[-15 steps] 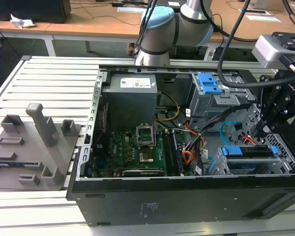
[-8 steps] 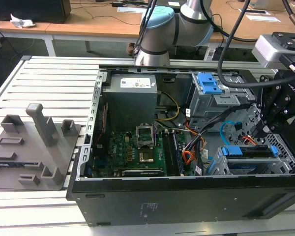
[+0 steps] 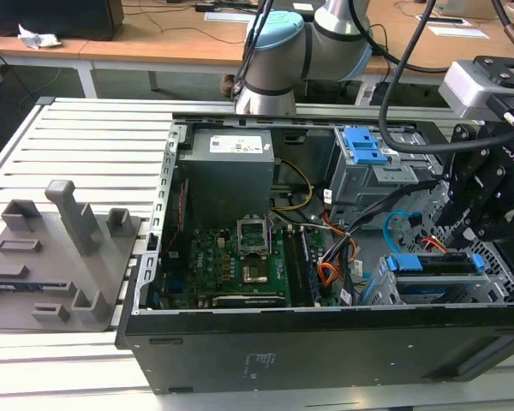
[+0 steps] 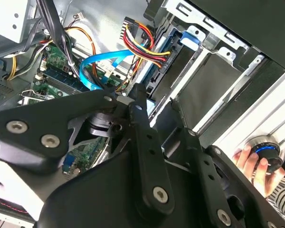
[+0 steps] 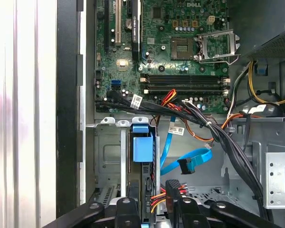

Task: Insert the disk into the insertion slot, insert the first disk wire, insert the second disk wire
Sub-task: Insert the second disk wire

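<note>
The disk (image 3: pixel 433 264), framed by its blue carrier, sits inside the insertion slot (image 3: pixel 379 291), the silver cage in the case's corner at the exterior view's right. In the first wrist view the disk (image 5: pixel 142 149) shows edge-on within the cage (image 5: pixel 107 161). The second disk wire (image 5: pixel 192 156) is a light-blue loop. Its dark connector (image 5: pixel 185 166) hangs loose beside the disk. A black connector on red and yellow wires (image 5: pixel 172 190) lies close to my gripper (image 5: pixel 152 211). My gripper (image 3: pixel 475 214) hovers just above the disk's end (image 4: pixel 154 97), with the blue wire (image 4: pixel 92 64) behind it.
A taller grey cage with blue latches (image 3: pixel 368 163) stands behind the slot. Black cable bundles (image 5: pixel 204 123) cross above the motherboard (image 3: pixel 240 257). A grey fixture (image 3: pixel 60 257) lies on the slatted table. A hand (image 4: pixel 251 164) rests on a blue-lit knob (image 4: pixel 263 145) outside the case.
</note>
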